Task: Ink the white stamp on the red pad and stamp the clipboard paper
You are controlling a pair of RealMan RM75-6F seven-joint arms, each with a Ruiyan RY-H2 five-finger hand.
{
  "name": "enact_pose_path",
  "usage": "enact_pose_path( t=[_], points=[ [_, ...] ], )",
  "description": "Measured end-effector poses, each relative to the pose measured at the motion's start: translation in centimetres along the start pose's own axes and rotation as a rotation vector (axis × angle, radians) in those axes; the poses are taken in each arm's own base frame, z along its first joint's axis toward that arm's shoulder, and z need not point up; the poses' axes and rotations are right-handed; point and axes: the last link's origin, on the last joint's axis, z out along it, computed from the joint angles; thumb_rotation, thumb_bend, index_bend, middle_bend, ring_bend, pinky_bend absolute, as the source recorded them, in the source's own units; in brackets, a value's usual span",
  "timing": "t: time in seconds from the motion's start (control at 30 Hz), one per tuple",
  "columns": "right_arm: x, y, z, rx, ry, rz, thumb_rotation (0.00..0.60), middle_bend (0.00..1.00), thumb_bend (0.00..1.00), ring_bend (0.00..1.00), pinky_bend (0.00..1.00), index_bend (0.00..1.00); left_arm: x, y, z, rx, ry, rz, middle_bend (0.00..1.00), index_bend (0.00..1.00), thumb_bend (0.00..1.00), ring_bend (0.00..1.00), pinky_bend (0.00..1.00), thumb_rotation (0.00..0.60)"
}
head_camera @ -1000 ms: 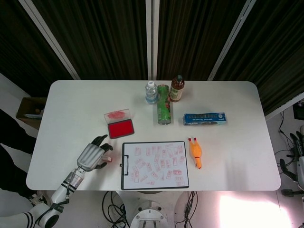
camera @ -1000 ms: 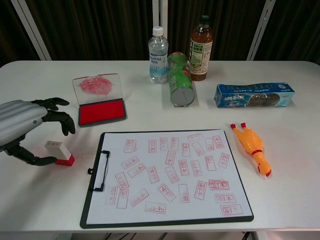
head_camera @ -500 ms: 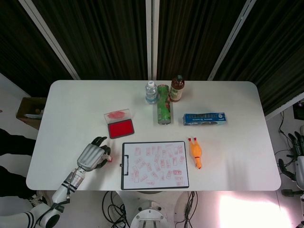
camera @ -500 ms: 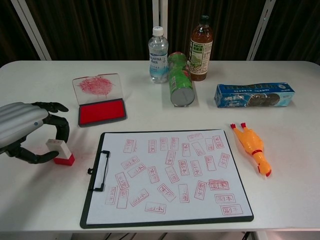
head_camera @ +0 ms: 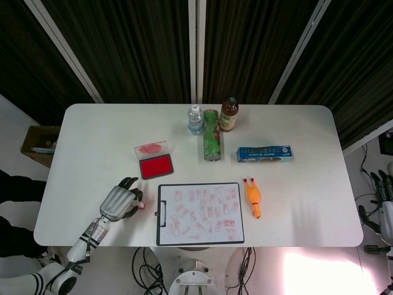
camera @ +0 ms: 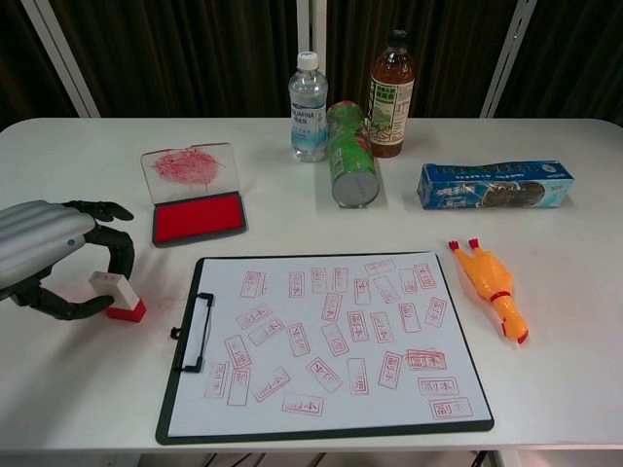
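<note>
The white stamp [camera: 114, 294] with its red base stands on the table left of the clipboard [camera: 321, 341], whose paper is covered with several red prints. My left hand [camera: 49, 255] curls around the stamp, thumb on its near side and a finger on its top. From the head view the left hand [head_camera: 121, 201] hides most of the stamp [head_camera: 141, 205]. The red ink pad [camera: 198, 216] lies open behind, its clear lid [camera: 189, 166] tipped up. My right hand [head_camera: 382, 195] hangs off the table's right edge, fingers apart and holding nothing.
Along the back stand a water bottle [camera: 308, 107], a green can on its side [camera: 350, 165] and a tea bottle [camera: 391, 95]. A blue box [camera: 494, 184] and a rubber chicken [camera: 492, 287] lie right of the clipboard. A cardboard box [head_camera: 38, 144] sits beyond the table's left end.
My left hand's fingers have curled in around the stamp, from spread above it to touching it. The stamp stays on the table. The right hand has barely shifted.
</note>
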Motion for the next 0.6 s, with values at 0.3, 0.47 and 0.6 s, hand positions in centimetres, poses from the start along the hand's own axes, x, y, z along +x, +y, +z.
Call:
enact_pose_path(
  t=[0.3,0.47,0.6],
  points=[
    [0.01,-0.17,0.02,0.004,-0.002,-0.004,0.600,0.00,0.31,0.00,0.00,0.00,-0.07,-0.10,0.09,0.005,-0.006,-0.005,0.50,0.53,0.35,0.15,0.16,0.600],
    [0.01,-0.17,0.02,0.003,-0.004,-0.005,0.600,0.00,0.31,0.00,0.00,0.00,0.11,-0.05,0.15,0.004,0.002,-0.016,0.53,0.55,0.37,0.16,0.16,0.600],
    [-0.07,-0.18,0.01,0.003,-0.007,-0.005,0.600,0.00,0.31,0.00,0.00,0.00,0.28,-0.08,0.26,0.004,0.005,-0.033,0.56,0.56,0.38,0.18,0.16,0.600]
  ],
)
